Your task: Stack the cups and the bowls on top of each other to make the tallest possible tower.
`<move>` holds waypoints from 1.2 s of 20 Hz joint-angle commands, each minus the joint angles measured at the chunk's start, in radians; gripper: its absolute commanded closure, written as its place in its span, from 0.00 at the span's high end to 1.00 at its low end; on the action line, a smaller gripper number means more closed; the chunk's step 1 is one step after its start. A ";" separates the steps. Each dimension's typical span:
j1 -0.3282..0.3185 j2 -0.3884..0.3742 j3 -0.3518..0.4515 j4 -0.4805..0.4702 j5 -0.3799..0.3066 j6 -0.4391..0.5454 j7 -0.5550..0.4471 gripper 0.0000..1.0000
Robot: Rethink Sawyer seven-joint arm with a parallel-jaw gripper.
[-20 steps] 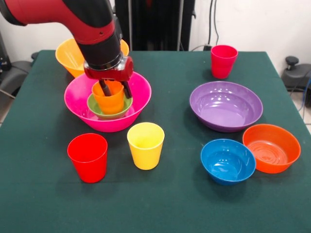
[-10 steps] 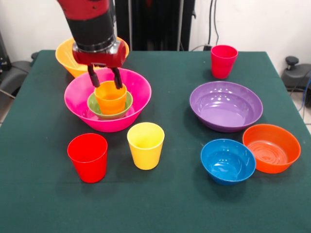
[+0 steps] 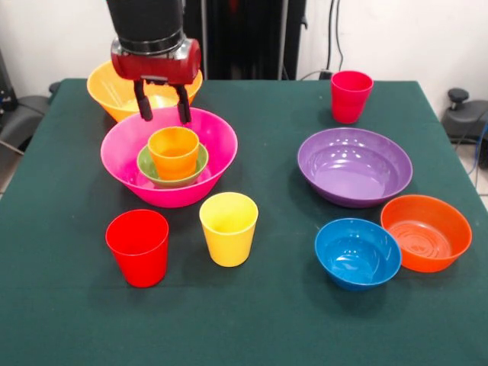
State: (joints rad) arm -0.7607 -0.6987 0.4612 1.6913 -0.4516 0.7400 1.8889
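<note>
The tower is a big hot-pink bowl (image 3: 126,164) holding the small green bowl (image 3: 151,168), with the orange cup (image 3: 174,152) upright inside it. My gripper (image 3: 162,114) hangs open and empty just above and behind the orange cup, clear of it. The big orange-yellow bowl (image 3: 110,90) stands behind the pink one. The red cup (image 3: 138,247) and yellow cup (image 3: 229,228) stand in front. The crimson-pink cup (image 3: 351,96) is at the far right. The purple bowl (image 3: 354,165), blue bowl (image 3: 357,252) and medium orange bowl (image 3: 425,232) sit on the right.
The green table (image 3: 252,320) ends at both sides. Black stands and cables rise behind the table's far edge.
My gripper let go of the orange cup, leaving it in the green bowl, and rose straight up until its fingers cleared the cup's rim.
</note>
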 commanded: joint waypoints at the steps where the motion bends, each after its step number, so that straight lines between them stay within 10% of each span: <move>1: 0.068 -0.044 0.018 0.063 0.021 0.082 -0.019 1.00; 24: 0.131 -0.074 -0.007 0.110 0.099 0.045 0.022 1.00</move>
State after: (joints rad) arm -0.6647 -0.7888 0.4612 1.7468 -0.3624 0.7400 1.8889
